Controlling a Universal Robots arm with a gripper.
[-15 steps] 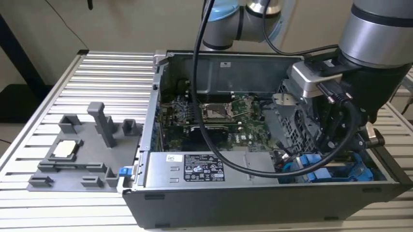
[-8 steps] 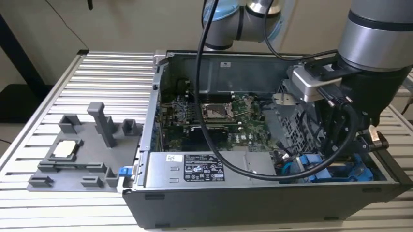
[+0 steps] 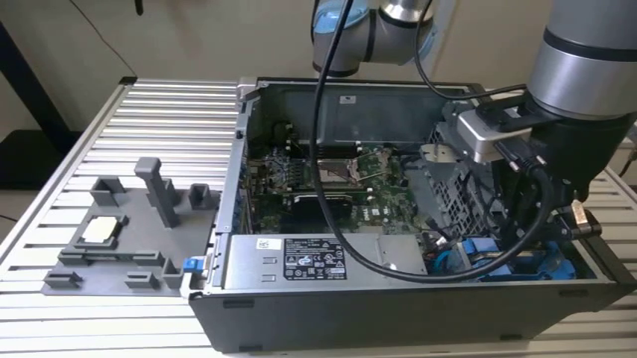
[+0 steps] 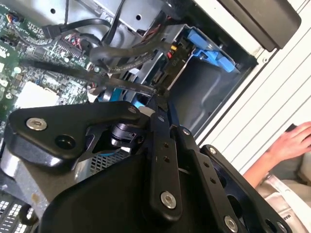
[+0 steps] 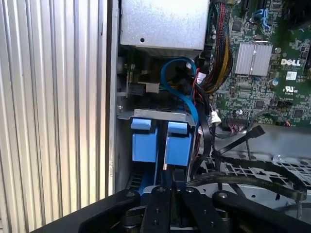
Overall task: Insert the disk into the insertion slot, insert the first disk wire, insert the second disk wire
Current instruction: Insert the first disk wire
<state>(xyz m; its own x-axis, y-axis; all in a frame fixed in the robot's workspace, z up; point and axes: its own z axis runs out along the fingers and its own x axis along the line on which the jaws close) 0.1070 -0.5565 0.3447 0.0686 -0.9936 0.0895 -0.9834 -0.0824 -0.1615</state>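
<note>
One computer case (image 3: 398, 298) lay open on its side on the slatted table (image 3: 169, 127), so that its bays faced upward toward the arm (image 3: 582, 67). The arm's wrist reached into the case corner at the exterior view's right, just beyond the power supply (image 3: 309, 261).

In the second wrist view, the gripper (image 4: 156, 97) had its fingers nearly closed, most likely with something thin pinched between them. A blue tab (image 4: 209, 48) stood beyond the tips. A person's hand (image 4: 291, 141) rested outside the case, well apart from the gripper.

In the first wrist view, the disk (image 5: 160, 145) presented its blue caddy end at the mouth of the insertion slot (image 5: 158, 115), directly ahead of the fingertips and near them. Contact could not be confirmed. The silver body was hidden, so seating depth could not be told. A blue cable (image 5: 184, 92) looped beyond the slot.
</note>
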